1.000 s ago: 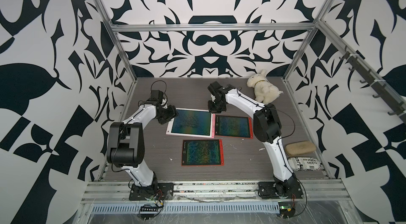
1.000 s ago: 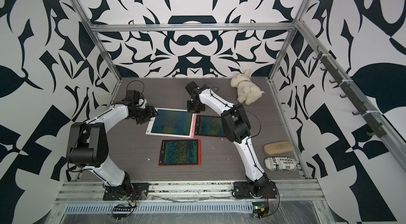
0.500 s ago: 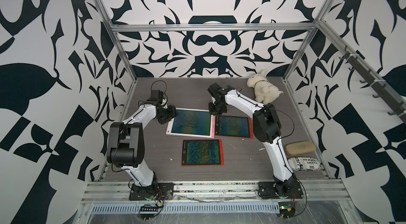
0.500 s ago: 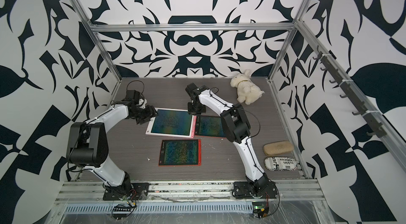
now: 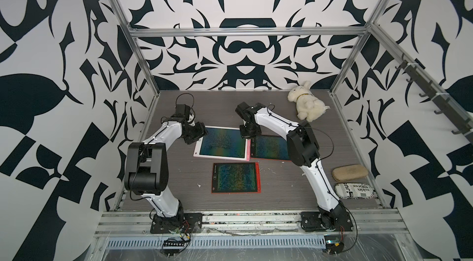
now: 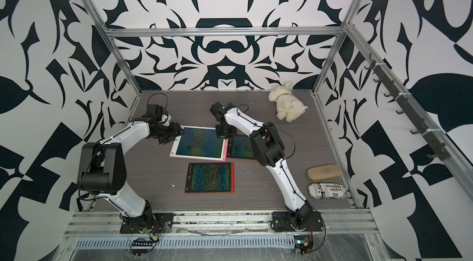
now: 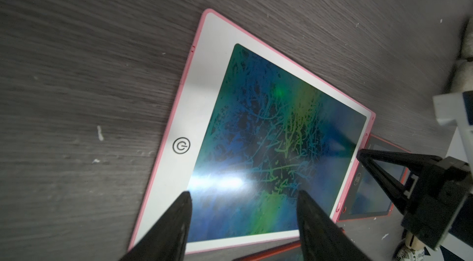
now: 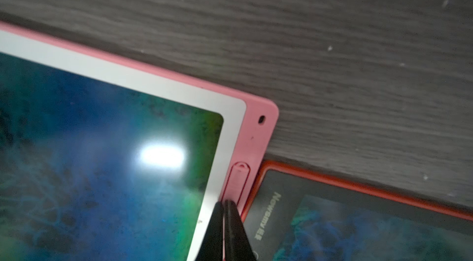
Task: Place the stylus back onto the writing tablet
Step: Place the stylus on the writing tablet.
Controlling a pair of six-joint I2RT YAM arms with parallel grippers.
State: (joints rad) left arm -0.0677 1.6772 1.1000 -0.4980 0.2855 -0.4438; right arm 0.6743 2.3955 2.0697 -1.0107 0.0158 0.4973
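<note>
The pink-rimmed writing tablet [image 5: 221, 142] [image 6: 198, 143] lies flat on the grey table. Along its right edge, the pink stylus [image 8: 238, 183] lies in the side groove. My right gripper [image 8: 224, 202] is shut, and its fingertips rest on the stylus at that groove. In both top views the right gripper [image 5: 245, 133] [image 6: 222, 134] stands over the tablet's far right corner. My left gripper [image 7: 242, 193] is open with nothing between its fingers. It hovers over the tablet's left part [image 7: 268, 131], beside the round button.
A red tablet [image 5: 270, 148] lies against the pink one's right edge. Another red tablet [image 5: 235, 177] lies in front. A plush rabbit [image 5: 307, 104] sits at the back right. At the front right are a beige case [image 5: 349, 172] and a newsprint pouch [image 5: 354, 190].
The right gripper has shifted slightly along the pink tablet's right edge. The left arm has stayed where it was.
</note>
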